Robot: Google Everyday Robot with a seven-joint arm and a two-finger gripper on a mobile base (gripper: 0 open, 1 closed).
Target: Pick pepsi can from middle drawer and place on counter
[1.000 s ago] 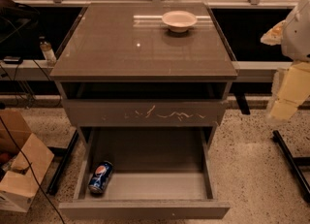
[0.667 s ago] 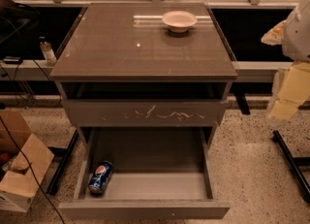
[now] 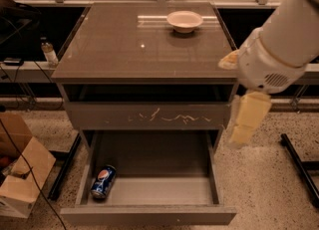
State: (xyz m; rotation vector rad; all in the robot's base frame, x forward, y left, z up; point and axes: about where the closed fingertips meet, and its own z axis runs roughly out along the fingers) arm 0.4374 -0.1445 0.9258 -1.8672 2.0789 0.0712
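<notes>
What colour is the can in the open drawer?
The small cylindrical pepsi can is blue, red-white-blue logo; camera view. Pale claw hangs right of cabinet.

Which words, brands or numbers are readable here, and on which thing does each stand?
Pepsi can, in the middle drawer: round logo only, lettering too blurred to read.
Bottle, left of the counter: label too small to read.
Gripper, up and right of that drawer: no text.
</notes>
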